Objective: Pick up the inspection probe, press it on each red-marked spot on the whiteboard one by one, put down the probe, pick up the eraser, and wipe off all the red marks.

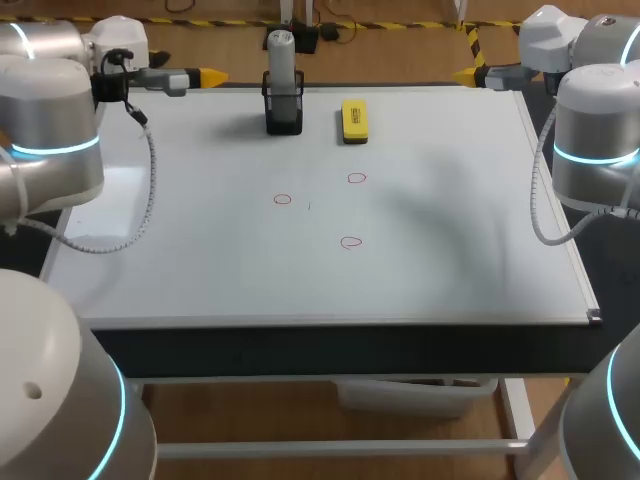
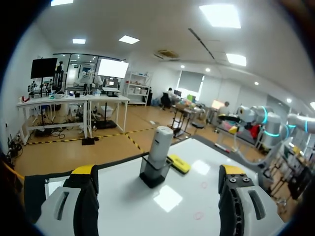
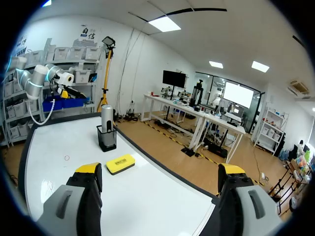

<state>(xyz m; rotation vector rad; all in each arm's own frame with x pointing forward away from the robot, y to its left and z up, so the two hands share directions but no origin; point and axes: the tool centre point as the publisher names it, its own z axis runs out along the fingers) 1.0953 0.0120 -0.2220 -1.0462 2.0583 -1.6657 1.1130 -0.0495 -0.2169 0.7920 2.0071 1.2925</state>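
The grey inspection probe (image 1: 282,62) stands upright in a black holder (image 1: 284,112) at the far middle of the whiteboard (image 1: 450,250). Beside it on the right lies the yellow eraser (image 1: 354,120). Three small red marks (image 1: 282,199) (image 1: 357,179) (image 1: 350,242) sit mid-board. My left gripper (image 1: 210,76) hovers at the far left edge, open and empty; ahead of it I see the probe (image 2: 161,142) and eraser (image 2: 179,163). My right gripper (image 1: 468,74) hovers at the far right edge, open and empty, with the probe (image 3: 107,120) and eraser (image 3: 120,163) ahead of it.
The whiteboard covers nearly the whole tabletop, with a metal frame along its near edge (image 1: 330,322). Both arms' elbows (image 1: 50,130) (image 1: 598,140) stand over the board's left and right sides.
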